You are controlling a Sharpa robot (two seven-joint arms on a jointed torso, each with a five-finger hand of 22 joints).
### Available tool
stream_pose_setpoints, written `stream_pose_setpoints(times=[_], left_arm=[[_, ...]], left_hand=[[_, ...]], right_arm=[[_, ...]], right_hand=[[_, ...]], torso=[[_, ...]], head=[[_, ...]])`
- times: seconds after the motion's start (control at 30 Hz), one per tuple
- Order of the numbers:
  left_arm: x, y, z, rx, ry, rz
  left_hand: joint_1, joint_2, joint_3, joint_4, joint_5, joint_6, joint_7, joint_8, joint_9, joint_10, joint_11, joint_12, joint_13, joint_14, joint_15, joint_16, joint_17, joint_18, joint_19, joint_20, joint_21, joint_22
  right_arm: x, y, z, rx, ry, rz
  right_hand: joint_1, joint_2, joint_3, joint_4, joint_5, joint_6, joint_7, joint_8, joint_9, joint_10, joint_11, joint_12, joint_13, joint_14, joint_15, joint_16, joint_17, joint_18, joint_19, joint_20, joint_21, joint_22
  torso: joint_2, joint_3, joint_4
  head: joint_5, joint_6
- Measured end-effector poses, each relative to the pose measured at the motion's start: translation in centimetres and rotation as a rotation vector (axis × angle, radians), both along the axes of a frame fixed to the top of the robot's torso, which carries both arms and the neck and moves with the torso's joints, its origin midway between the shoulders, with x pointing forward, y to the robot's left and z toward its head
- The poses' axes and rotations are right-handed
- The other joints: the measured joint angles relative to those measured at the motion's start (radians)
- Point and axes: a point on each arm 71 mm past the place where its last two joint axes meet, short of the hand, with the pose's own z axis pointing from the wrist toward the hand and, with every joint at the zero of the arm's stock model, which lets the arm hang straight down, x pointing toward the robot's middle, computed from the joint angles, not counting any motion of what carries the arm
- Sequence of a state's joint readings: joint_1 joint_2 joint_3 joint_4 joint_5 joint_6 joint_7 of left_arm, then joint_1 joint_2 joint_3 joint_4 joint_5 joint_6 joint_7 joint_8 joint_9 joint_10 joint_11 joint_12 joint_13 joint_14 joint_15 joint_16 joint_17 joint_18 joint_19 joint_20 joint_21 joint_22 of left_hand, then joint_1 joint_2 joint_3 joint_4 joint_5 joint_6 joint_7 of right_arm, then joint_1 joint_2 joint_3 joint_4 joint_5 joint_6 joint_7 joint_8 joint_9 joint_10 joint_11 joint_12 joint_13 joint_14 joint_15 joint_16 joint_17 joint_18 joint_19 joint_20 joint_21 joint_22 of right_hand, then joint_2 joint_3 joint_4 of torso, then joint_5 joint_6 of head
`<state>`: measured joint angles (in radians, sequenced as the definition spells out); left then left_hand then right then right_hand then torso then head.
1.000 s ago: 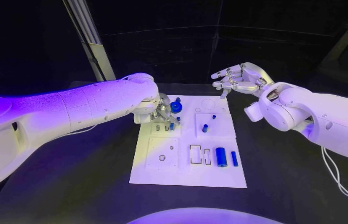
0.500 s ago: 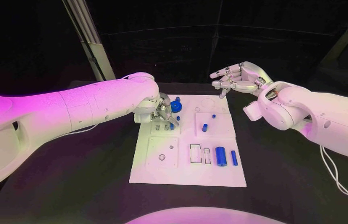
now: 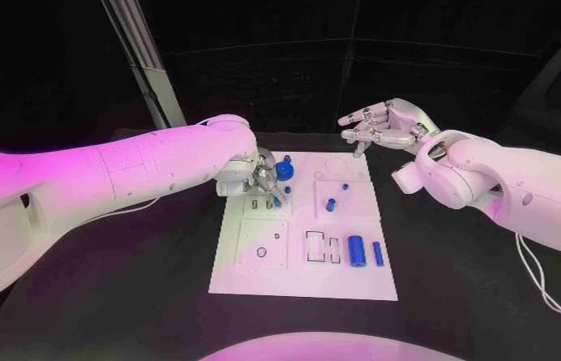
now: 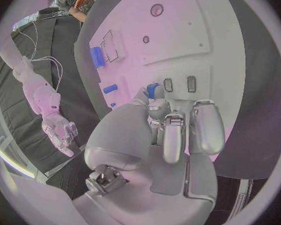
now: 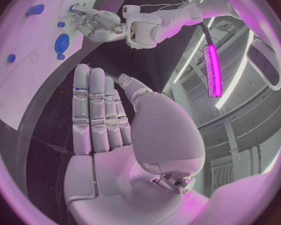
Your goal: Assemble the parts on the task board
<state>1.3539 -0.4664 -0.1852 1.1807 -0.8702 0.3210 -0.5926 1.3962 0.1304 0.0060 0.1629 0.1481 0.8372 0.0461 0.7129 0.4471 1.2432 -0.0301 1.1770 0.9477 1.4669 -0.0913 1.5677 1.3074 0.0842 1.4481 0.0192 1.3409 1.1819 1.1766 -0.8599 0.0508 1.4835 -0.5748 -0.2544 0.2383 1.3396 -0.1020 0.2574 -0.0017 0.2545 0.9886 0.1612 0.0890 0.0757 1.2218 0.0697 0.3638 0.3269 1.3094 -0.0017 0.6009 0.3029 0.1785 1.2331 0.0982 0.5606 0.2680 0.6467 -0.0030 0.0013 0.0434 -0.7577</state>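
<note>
The white task board (image 3: 306, 276) lies in the middle of the black table. My left hand (image 3: 257, 182) hangs over its far left corner, fingers curled down, pinching a small blue part (image 4: 152, 90) just above two small slots (image 4: 179, 84). A round blue part (image 3: 284, 171) stands beside that hand. Two small blue pegs (image 3: 331, 207) sit in the middle of the board, and two blue cylinders (image 3: 357, 252) lie near its right edge. My right hand (image 3: 386, 126) is raised beyond the board's far right corner, fingers slightly bent and close together, holding nothing; its palm (image 5: 100, 115) is bare.
A pale upright post (image 3: 134, 45) stands at the back left. The board's near half carries rectangular cut-outs (image 3: 315, 247) and a small ring (image 3: 261, 253). Bare black table (image 3: 117, 296) lies on both sides of the board.
My left hand has shifted slightly over the board's far left corner. The right hand has stayed almost still.
</note>
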Motion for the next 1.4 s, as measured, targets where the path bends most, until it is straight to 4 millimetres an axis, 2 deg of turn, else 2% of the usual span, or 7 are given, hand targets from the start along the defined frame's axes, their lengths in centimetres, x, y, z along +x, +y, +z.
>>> stream_pose_setpoints(times=[0.07,0.13,0.27,0.37,0.47,0.77,1.4], left_arm=[[0.0,0.0,0.0,-0.001,0.0,0.0],[0.0,0.1,0.0,-0.001,0.0,-0.001],[-0.2,0.2,-0.2,-0.005,0.004,-0.004],[-0.3,0.3,-0.2,-0.013,0.002,-0.006],[-0.3,0.6,-0.2,-0.025,-0.005,-0.002],[-0.8,2.2,0.0,-0.078,-0.05,0.032],[-2.4,3.8,-1.5,-0.109,-0.152,0.076]], left_hand=[[0.014,-0.014,0.033,0.033,0.016,-0.005,0.002,-0.002,0.0,0.0,0.0,-0.004,-0.004,0.0,0.0,0.0,0.0,0.0,0.0,0.0,0.0,0.0],[-0.023,-0.068,0.155,0.092,0.03,-0.008,0.005,-0.004,0.003,-0.002,0.002,-0.008,-0.009,0.0,0.005,0.0,0.0,0.0,0.0,0.0,-0.004,0.0],[-0.097,-0.151,0.338,0.08,0.043,-0.009,0.006,0.013,0.023,0.001,0.005,-0.009,-0.009,0.0,0.005,0.0,0.0,0.0,0.0,0.0,-0.004,0.007],[-0.151,-0.19,0.433,0.065,0.071,-0.009,0.006,0.032,0.039,0.004,0.007,-0.008,-0.007,0.0,0.005,0.0,0.0,0.0,0.0,0.0,-0.004,0.011],[-0.194,-0.209,0.496,0.046,0.091,-0.009,0.006,0.044,0.051,0.012,0.007,-0.002,-0.001,0.0,0.004,0.0,0.0,0.0,0.0,0.0,-0.004,0.015],[-0.232,-0.232,0.532,0.034,0.143,-0.003,0.0,0.06,0.066,0.029,0.003,0.009,0.012,0.0,0.004,0.0,0.0,0.0,0.0,0.0,0.001,0.028],[-0.248,-0.247,0.552,0.013,0.151,0.001,-0.004,0.064,0.069,0.042,-0.002,0.013,0.022,0.0,0.004,0.0,0.0,0.0,0.0,0.0,0.004,0.038]], right_arm=[[0.0,0.0,0.0,0.0,0.0,0.001],[0.0,0.0,0.0,0.0,0.001,0.001],[0.0,0.0,0.0,0.0,0.002,0.004],[0.0,0.0,-0.1,-0.001,0.003,0.005],[0.1,0.1,-0.1,-0.001,0.004,0.007],[0.2,0.0,-0.1,-0.002,0.007,0.008],[0.2,-0.3,-0.2,-0.005,0.009,0.005]], right_hand=[[0.0,0.0,0.0,0.0,0.0,0.0,0.0,0.0,0.0,0.0,0.0,0.0,0.0,0.0,0.0,0.0,0.0,0.0,0.0,0.0,0.0,0.0],[0.0,0.0,0.0,0.0,0.0,0.0,0.0,0.0,0.0,0.0,0.0,0.0,0.0,0.0,0.0,0.0,0.0,0.0,0.0,0.0,0.0,0.0],[0.0,0.0,0.0,0.0,0.0,0.0,0.0,0.0,0.0,0.0,0.0,0.0,0.0,0.0,0.0,0.0,0.0,0.0,0.0,0.0,0.0,0.0],[0.0,0.0,0.0,0.0,0.0,0.0,0.0,0.0,0.0,0.0,0.0,0.0,0.0,0.0,0.0,0.0,0.001,0.0,0.0,0.0,0.0,0.001],[0.0,0.0,0.002,-0.002,0.0,0.0,0.0,0.0,0.0,-0.004,-0.004,0.0,0.0,0.0,0.0,0.0,0.001,0.0,0.0,0.0,0.0,0.001],[0.0,0.0,0.002,-0.002,0.004,-0.007,0.0,0.0,0.0,-0.007,0.0,0.0,0.0,-0.007,0.0,0.004,0.002,0.0,-0.007,0.0,0.0,0.001],[-0.005,0.005,0.002,-0.002,0.004,-0.007,0.0,0.0,0.0,-0.011,0.004,0.0,0.0,-0.016,0.002,0.004,0.004,0.0,-0.011,0.004,0.0,0.002]], torso=[[0.0,0.0,0.0001],[0.0,0.0,0.0004],[0.0,0.0001,0.0005],[-0.001,0.0001,0.0005],[-0.001,0.0003,0.0005],[-0.001,0.0014,0.0025],[-0.004,0.0039,0.0054]], head=[[0.0,-0.001],[0.0,-0.001],[0.002,-0.001],[0.002,-0.001],[0.003,0.0],[0.01,0.001],[0.017,-0.002]])
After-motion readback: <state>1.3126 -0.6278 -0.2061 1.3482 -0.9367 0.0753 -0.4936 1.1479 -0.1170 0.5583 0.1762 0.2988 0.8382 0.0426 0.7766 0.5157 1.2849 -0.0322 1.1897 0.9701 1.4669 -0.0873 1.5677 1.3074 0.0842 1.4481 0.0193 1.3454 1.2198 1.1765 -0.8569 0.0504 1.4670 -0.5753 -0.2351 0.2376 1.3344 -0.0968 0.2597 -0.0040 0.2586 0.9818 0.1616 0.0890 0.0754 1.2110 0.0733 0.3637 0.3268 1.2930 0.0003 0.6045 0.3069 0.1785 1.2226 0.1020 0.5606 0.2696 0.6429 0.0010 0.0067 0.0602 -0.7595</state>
